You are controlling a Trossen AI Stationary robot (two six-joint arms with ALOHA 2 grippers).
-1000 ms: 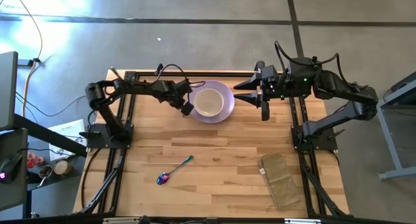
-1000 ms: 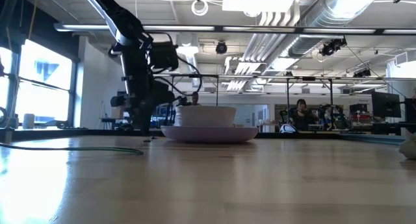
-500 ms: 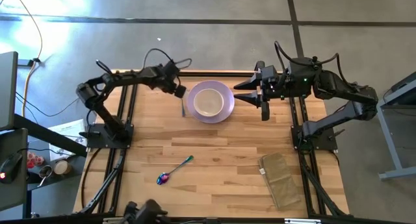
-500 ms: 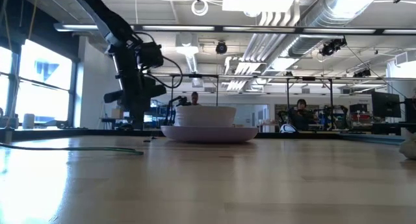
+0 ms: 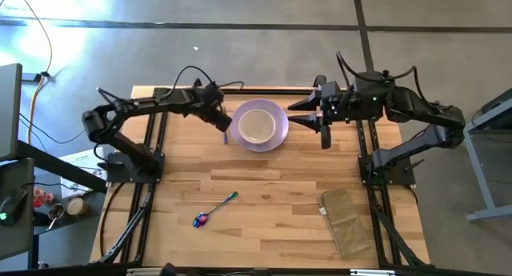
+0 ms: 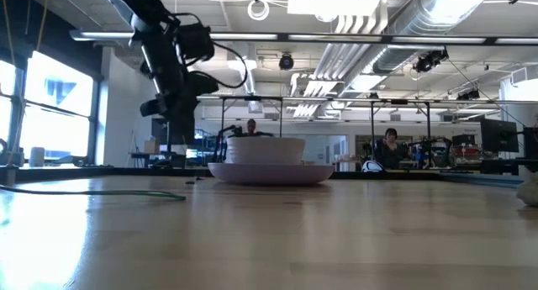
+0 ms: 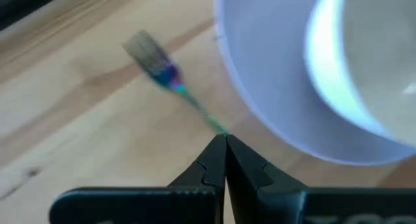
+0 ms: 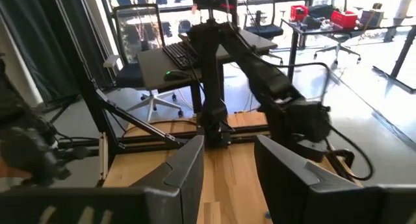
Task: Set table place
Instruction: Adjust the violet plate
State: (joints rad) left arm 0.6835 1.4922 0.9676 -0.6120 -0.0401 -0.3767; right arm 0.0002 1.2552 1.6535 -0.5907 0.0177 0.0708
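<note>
The left claw is hovering just beside the plate's left rim, above the fork, with its fingers pressed fully together and holding nothing. The right claw is waiting near the plate's right rim, its jaws standing partly open and empty.

The lavender plate is resting at the far middle of the desk, and the cream bowl is sitting inside it. The fork is lying flat on the desk, its handle end touching or nearly touching the plate's rim. The spoon, iridescent purple-blue, is lying well apart from the plate, toward the near edge. A tan folded cloth is lying at the near right.

Handling judgement: the spoon is likely rigid, light and smooth, so it is liable to slip or pivot under a pinch. Grip is best taken across the narrow handle near its middle, with the fingers closing from both sides against the desk surface. The plate and bowl are probably stiff and hard; grip these by the rim, and avoid nudging them while working close by.
</note>
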